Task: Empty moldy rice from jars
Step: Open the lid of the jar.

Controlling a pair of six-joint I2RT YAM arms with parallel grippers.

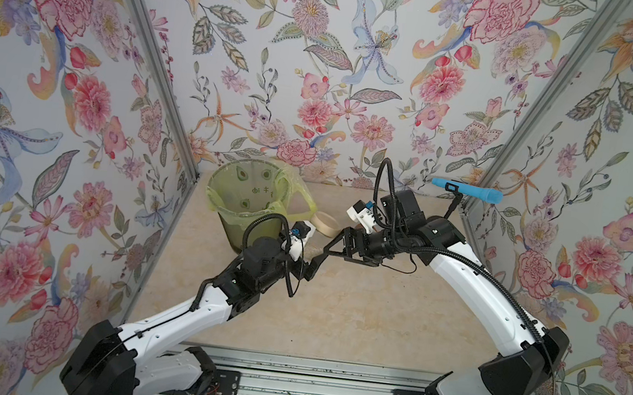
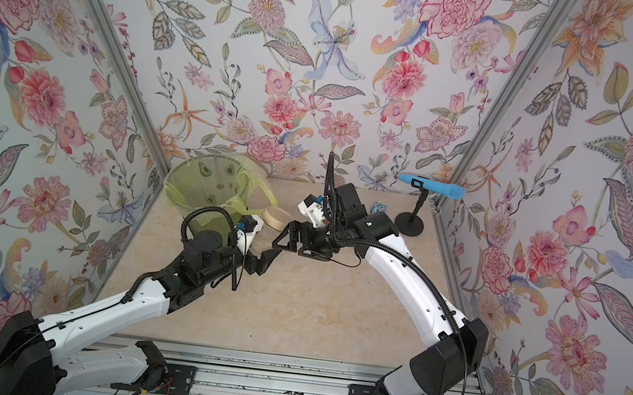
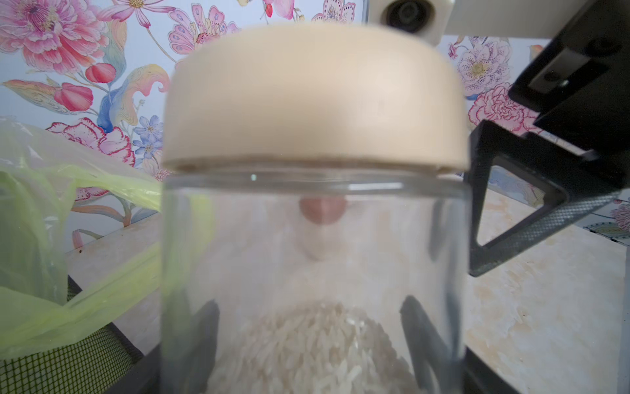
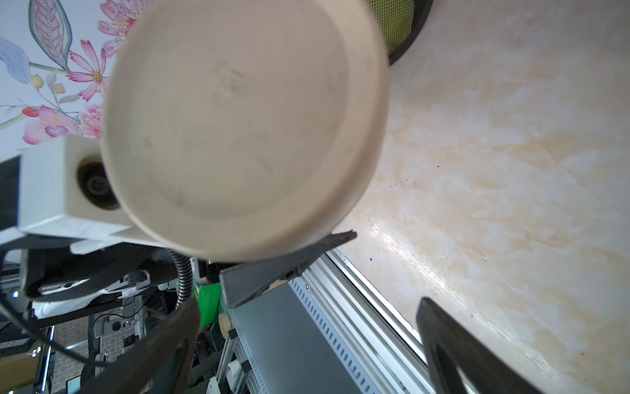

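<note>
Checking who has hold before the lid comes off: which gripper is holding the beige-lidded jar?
The left gripper, shut on the glass jar; the right gripper stands open near its beige lid, holding nothing.

Clear jar, beige lid on, holds moldy rice.

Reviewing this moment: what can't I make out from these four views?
Mold on the rice: left wrist view, blurred inside the jar.
Reddish blob behind jar: same view, distorted by glass.
Bin bottom: both top views, hidden by its near wall.
Small blue object: top view, too small.
</note>
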